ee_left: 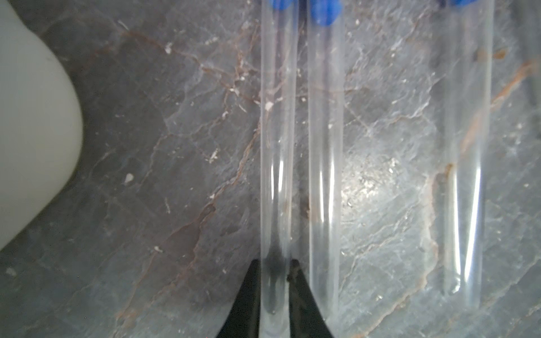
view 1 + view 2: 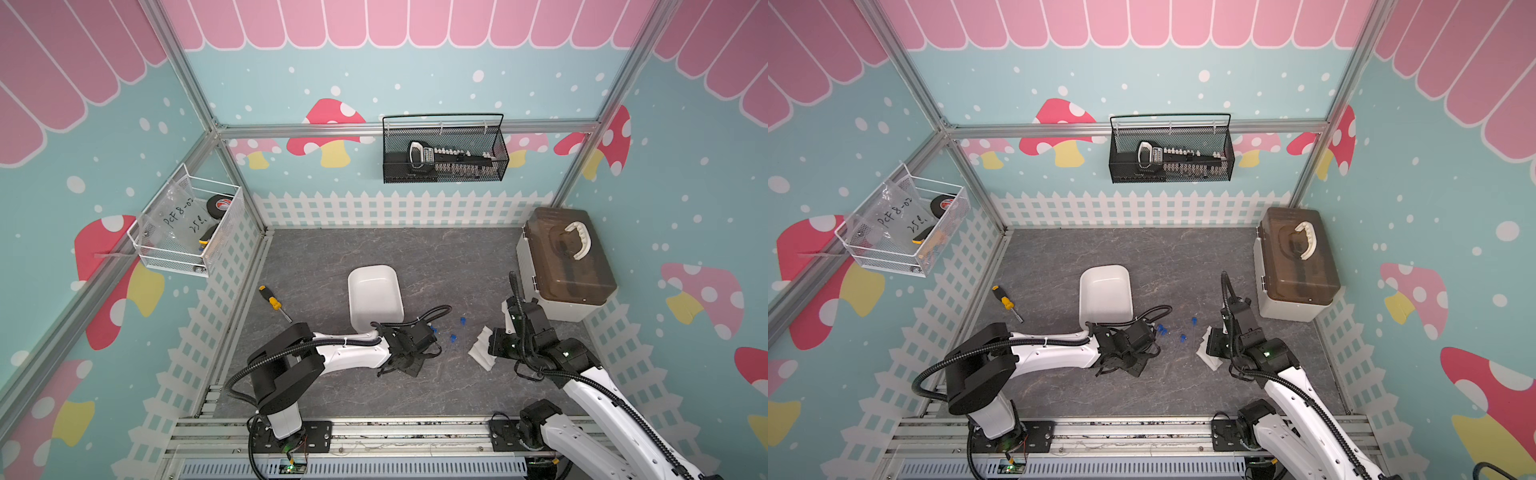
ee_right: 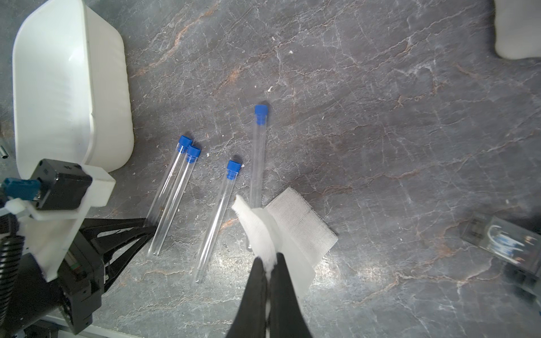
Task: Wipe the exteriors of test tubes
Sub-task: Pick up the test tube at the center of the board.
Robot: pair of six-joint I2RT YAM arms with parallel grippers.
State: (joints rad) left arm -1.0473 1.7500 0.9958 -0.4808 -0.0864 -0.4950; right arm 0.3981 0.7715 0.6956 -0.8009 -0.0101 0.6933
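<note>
Left gripper [image 1: 275,264]: I see jaws clenched on rounded end of one test tube [image 1: 277,146], tube flat on grey tabletop [image 1: 146,146]. Second tube [image 1: 325,146] just beside it, nearly touching; third tube [image 1: 465,175] apart. Right gripper [image 3: 268,259]: pinched tight on folded white gauze [image 3: 301,222]. Gauze hides part of fourth tube [image 3: 258,158] in right wrist view; contact I cannot tell. In both top views four tubes lie lower centre of frame, between grippers, blue caps toward upper edge. White tray [image 2: 374,291] just above left gripper, centre of frame. Screwdriver [image 2: 272,300] further left, well apart.
</note>
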